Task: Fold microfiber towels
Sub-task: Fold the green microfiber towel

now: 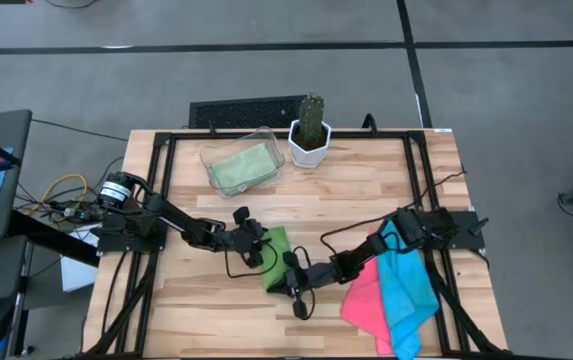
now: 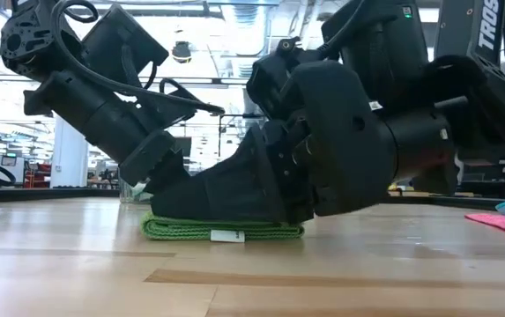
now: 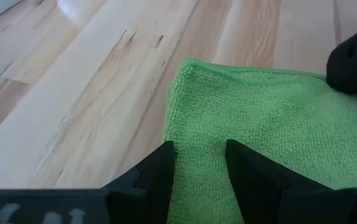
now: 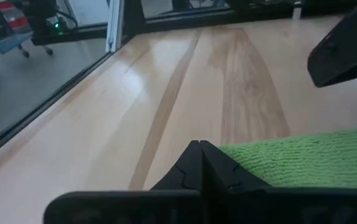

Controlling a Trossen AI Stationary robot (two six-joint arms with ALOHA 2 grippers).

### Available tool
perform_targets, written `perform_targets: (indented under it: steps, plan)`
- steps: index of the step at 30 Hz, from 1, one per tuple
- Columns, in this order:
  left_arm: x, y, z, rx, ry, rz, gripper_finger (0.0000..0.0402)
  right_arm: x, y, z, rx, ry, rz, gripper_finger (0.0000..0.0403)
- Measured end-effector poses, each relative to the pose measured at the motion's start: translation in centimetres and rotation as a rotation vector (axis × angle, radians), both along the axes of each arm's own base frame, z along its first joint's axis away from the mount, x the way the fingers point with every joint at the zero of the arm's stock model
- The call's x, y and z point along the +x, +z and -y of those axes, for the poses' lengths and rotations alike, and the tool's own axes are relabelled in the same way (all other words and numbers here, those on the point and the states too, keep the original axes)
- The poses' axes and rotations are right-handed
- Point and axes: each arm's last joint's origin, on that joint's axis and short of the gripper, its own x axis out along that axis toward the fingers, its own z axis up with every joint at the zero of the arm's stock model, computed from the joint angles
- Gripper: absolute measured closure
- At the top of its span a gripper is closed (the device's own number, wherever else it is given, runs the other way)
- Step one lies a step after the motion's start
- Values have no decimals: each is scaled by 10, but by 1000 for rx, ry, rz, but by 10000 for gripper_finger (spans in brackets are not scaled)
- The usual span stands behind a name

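Green folded towel lying under both pincers at mid-tabletop.

Left pincer (image 3: 198,167) is pressing down on the bright green towel (image 1: 277,255) with its fingers standing apart; right pincer (image 4: 201,163), fingers together, is resting at the towel's near edge. A small white tag is showing on the fold, unreadable. Pink towel (image 1: 363,297) and cyan towel (image 1: 407,285) are lying together to the right; "TROS" is reading on the right arm.
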Motion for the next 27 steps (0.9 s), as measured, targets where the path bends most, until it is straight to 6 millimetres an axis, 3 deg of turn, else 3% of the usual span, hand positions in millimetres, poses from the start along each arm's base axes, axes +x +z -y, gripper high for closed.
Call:
perform_targets:
  steps: [3, 11, 13, 16, 19, 21, 27]
  plan:
    - [-1, 11, 0, -9, -10, 26, 261, 0, 3, -1, 6, -12, 6, 383]
    - [-15, 66, -4, 25, 25, 150, 261, 0, 4, -1, 26, -20, 12, 386]
    - [-16, 73, 0, -23, -3, 188, 263, 0, 15, -1, 44, -19, 33, 382]
    - [-18, 67, 14, -73, -45, 172, 277, -1, 37, -2, 9, 14, 45, 380]
    - [-17, 54, 31, -85, -45, 165, 296, -1, 83, 0, -88, 39, 128, 383]
    - [-16, 44, 43, -73, -40, 179, 310, -3, 101, 12, -165, 29, 125, 386]
    - [-10, 13, 70, -92, -32, 278, 341, -11, 107, 63, -273, -60, 88, 385]
